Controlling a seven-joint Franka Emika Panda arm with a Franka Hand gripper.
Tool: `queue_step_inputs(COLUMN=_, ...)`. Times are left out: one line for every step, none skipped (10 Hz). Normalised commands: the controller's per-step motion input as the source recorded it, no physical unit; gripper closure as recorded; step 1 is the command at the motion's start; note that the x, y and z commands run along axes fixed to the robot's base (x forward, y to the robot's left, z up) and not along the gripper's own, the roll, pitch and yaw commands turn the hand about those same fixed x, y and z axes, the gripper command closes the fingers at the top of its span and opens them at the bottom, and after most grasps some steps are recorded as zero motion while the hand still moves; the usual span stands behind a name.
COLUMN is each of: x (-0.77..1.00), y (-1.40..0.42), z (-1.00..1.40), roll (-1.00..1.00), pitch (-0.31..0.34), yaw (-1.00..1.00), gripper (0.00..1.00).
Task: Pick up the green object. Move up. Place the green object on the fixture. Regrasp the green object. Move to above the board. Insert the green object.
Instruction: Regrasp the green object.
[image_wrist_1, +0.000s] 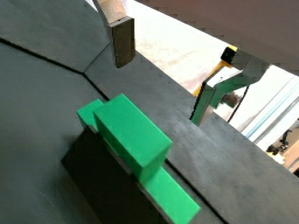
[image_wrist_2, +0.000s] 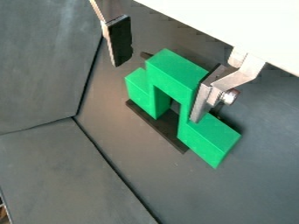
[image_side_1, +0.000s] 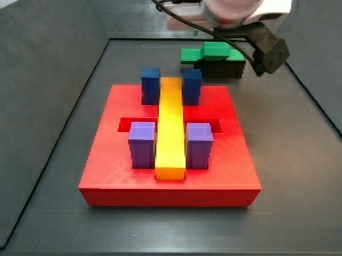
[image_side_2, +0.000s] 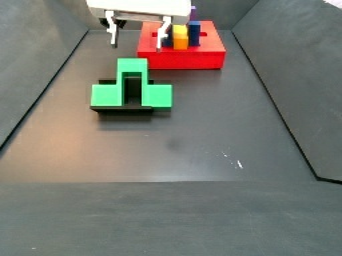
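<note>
Green block (image_side_2: 131, 88) resting on black fixture (image_side_2: 123, 110), behind red board (image_side_2: 187, 55), toward surface's far end. Tool (image_wrist_2: 163, 68) just above block, fingers (image_wrist_2: 118, 39) apart, nothing held. For regrasp: centre plates either side of raised middle, descend straight, close evenly.

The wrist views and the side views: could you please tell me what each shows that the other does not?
Only a wrist view shows the hand's fingers close up, apart and holding nothing, near the green object. Only a side view shows the board with its yellow bar and blue and purple blocks. Both show the green object sitting on the fixture.
</note>
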Motion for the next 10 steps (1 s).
queue_step_inputs(x=0.54, y=0.00, z=0.00, roll=0.00, pitch=0.006, yaw=0.50, gripper=0.00)
queue_step_inputs(x=0.41, y=0.00, z=0.00, roll=-0.09, pitch=0.000, yaw=0.41, gripper=0.00)
queue_step_inputs(x=0.00, y=-0.06, z=-0.20, roll=-0.12, pitch=0.000, yaw=0.20, gripper=0.00)
queue_step_inputs(x=0.00, y=-0.07, z=-0.06, roll=-0.12, pitch=0.000, yaw=0.01, gripper=0.00)
queue_step_inputs(x=0.00, y=-0.08, z=-0.07, roll=-0.06, pitch=0.000, yaw=0.00, gripper=0.00)
queue_step_inputs(x=0.00, y=-0.11, z=-0.10, roll=-0.03, pitch=0.000, yaw=0.00, gripper=0.00)
queue_step_inputs(x=0.00, y=-0.11, z=-0.19, roll=-0.11, pitch=-0.006, yaw=0.00, gripper=0.00)
queue_step_inputs(x=0.00, y=-0.08, z=-0.24, roll=-0.12, pitch=-0.026, yaw=0.00, gripper=0.00)
queue_step_inputs(x=-0.01, y=-0.11, z=-0.27, roll=-0.07, pitch=-0.014, yaw=0.00, gripper=0.00)
queue_step_inputs(x=-0.02, y=-0.12, z=-0.27, roll=0.00, pitch=0.000, yaw=0.00, gripper=0.00)
